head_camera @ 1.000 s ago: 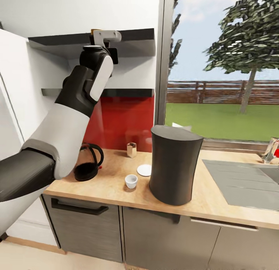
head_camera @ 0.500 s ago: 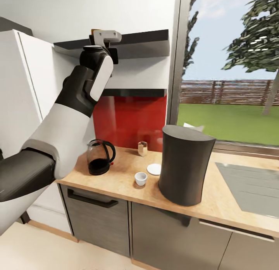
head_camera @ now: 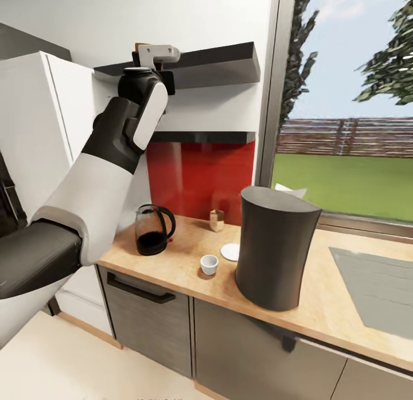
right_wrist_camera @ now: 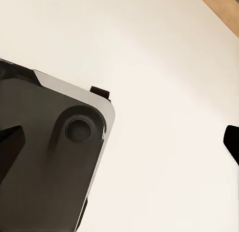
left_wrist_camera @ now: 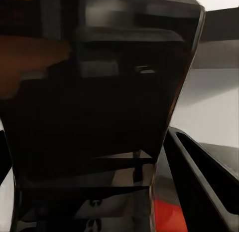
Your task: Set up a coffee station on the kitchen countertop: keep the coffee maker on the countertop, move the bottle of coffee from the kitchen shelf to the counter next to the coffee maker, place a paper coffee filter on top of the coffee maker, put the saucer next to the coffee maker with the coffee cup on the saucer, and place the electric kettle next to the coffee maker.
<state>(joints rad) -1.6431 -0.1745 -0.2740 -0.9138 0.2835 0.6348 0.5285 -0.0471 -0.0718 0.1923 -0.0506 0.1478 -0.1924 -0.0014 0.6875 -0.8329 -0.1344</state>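
Observation:
My left gripper is raised in front of the upper kitchen shelf and is shut on the bottle of coffee, whose yellow cap peeks above the fingers. On the kitchen countertop stands the tall dark-grey coffee maker. A corner of the white paper coffee filter shows behind it. The white coffee cup and the saucer sit apart, left of the coffee maker. Further left is the electric kettle. My right gripper hangs open over the floor.
A small beige box stands by the red backsplash. A steel sink is set into the worktop on the right. A tall white unit borders the counter's left end, and a lower shelf hangs under the upper one.
The whole view has shifted, so the counter and shelf slid right in the picture. My raised left arm kept its pose, and the held bottle now sits nearer the shelf's left end.

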